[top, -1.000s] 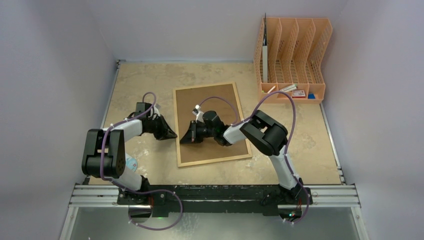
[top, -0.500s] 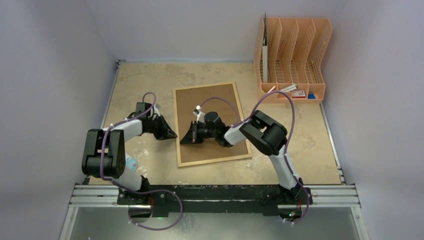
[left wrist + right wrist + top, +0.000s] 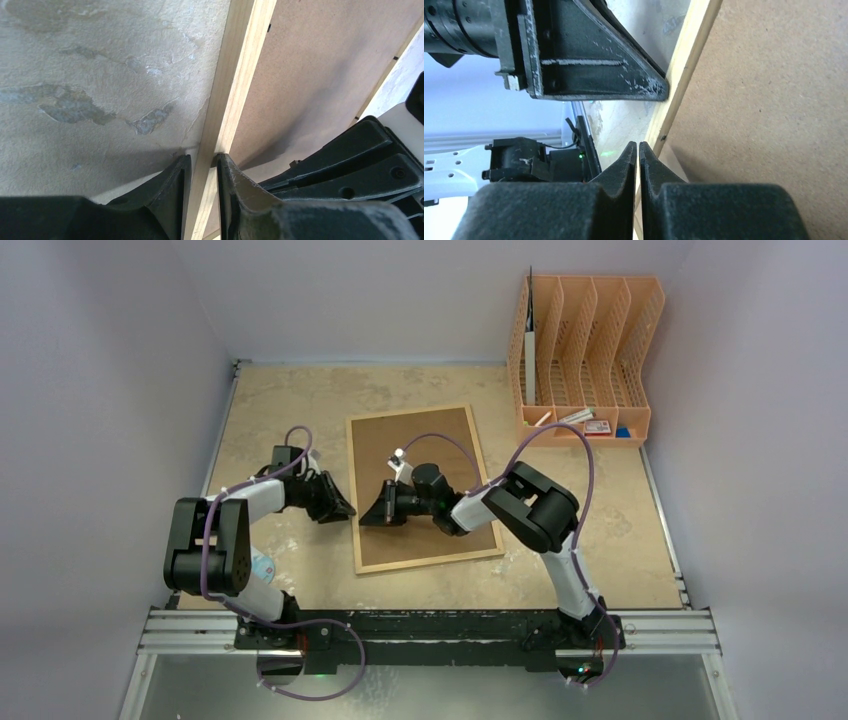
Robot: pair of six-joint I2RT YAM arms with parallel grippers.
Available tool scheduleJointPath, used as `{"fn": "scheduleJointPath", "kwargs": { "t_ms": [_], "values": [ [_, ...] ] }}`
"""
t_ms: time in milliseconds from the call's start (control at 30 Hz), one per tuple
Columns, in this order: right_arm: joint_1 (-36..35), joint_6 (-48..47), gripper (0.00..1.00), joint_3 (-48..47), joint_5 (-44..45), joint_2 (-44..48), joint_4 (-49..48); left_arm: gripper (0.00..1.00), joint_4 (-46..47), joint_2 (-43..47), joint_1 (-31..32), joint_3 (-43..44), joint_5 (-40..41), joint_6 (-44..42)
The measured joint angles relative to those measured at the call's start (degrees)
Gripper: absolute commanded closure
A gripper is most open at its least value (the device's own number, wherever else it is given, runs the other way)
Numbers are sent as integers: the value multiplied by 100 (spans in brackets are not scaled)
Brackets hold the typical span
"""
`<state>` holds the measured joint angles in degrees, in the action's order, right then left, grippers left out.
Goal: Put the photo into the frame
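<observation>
The frame point(image 3: 420, 440) lies face down mid-table, brown fibreboard back up, thin light-wood border around it. The photo is out of view. My left gripper point(image 3: 350, 510) is at the frame's left border; in the left wrist view its jaws point(image 3: 202, 160) stand open astride the wooden strip point(image 3: 240, 75), one finger over the table and one over the board. My right gripper point(image 3: 363, 520) hovers over the backing just inside the same border, facing the left one. In the right wrist view its jaws point(image 3: 638, 145) are shut to a hairline slit with nothing between them.
An orange plastic file organiser point(image 3: 585, 350) stands at the back right with small items at its base. Side walls close the table left and right. The black rail point(image 3: 430, 625) with both arm bases runs along the near edge.
The left jaws have parted and now sit astride the frame's border. The right jaws show a thin slit. Both arms have barely moved.
</observation>
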<state>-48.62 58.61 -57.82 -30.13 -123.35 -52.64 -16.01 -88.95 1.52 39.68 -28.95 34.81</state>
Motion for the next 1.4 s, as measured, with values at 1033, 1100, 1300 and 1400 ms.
{"fn": "scheduleJointPath", "kwargs": {
  "t_ms": [1033, 1100, 1300, 1400],
  "values": [
    [-11, 39, 98, -411, -9, -315, 262, 89, -37, -20, 4, -24, -164, 2],
    [-11, 26, 96, -411, -52, -315, 258, 89, -37, -20, 4, -24, -164, 2],
    [-11, 11, 94, -400, -247, -315, 280, 89, -37, -24, 2, -22, -162, 2],
    [-11, 13, 95, -393, -273, -315, 289, 89, -37, -24, 0, -22, -162, 2]
  ]
}}
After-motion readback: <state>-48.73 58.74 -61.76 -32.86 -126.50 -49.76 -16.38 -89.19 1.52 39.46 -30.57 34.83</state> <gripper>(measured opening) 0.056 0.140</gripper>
